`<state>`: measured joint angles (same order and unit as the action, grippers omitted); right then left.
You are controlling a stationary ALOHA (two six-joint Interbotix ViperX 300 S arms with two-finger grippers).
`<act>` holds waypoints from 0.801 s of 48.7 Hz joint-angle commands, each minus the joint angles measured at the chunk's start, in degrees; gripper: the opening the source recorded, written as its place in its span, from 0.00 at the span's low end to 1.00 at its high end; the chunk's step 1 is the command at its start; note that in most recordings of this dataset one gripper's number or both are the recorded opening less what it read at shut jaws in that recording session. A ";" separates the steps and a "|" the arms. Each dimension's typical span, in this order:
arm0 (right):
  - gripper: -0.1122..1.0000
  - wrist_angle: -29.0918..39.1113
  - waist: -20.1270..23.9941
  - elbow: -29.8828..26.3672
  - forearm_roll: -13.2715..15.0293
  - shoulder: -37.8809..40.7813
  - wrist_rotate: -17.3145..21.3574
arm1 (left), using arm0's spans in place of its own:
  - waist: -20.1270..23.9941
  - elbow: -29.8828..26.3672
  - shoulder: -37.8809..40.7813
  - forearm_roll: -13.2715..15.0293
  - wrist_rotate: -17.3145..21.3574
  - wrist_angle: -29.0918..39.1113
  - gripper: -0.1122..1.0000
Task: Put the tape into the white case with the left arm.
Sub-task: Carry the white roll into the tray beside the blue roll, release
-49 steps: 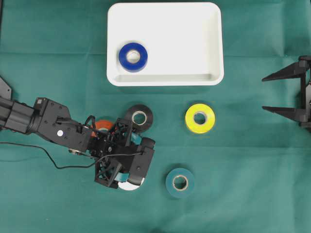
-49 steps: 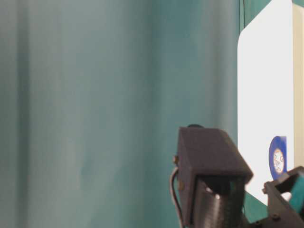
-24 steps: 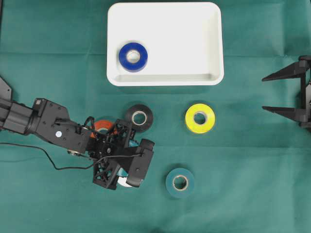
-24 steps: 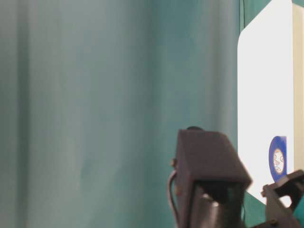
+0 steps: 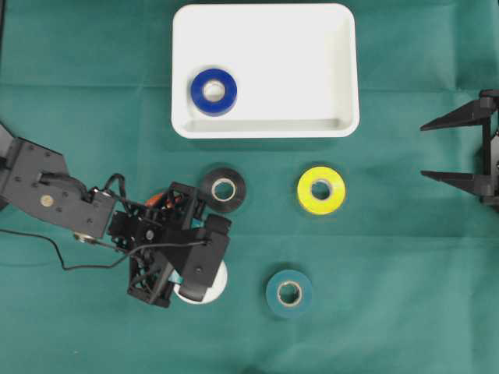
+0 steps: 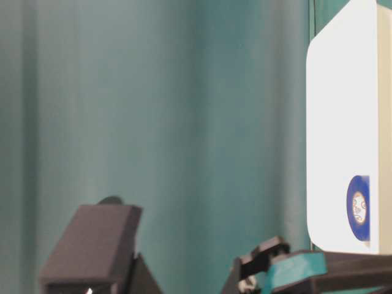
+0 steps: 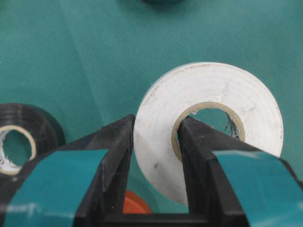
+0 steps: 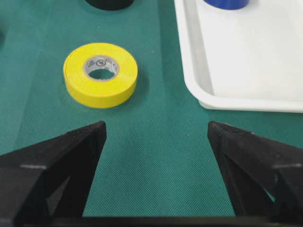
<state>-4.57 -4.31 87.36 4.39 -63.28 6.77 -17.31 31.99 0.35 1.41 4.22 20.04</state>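
At lower left of the overhead view the left gripper pinches the white roll's wall, one finger through its core so it can be lifted toward the case at top centre, while the right gripper waits open at right.
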 commanded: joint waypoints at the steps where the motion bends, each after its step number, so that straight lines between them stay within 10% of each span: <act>1: 0.66 -0.53 -0.09 -0.53 0.09 0.62 0.00 | 0.88 -0.26 -2.02 0.00 0.18 -0.09 0.34; 39: 0.66 -0.53 -0.09 -0.53 0.09 0.62 0.00 | 25.84 -4.39 1.23 -0.09 0.44 -3.16 0.34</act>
<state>-4.57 -4.31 87.36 4.39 -63.28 6.77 6.86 29.88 1.67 1.41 4.57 17.75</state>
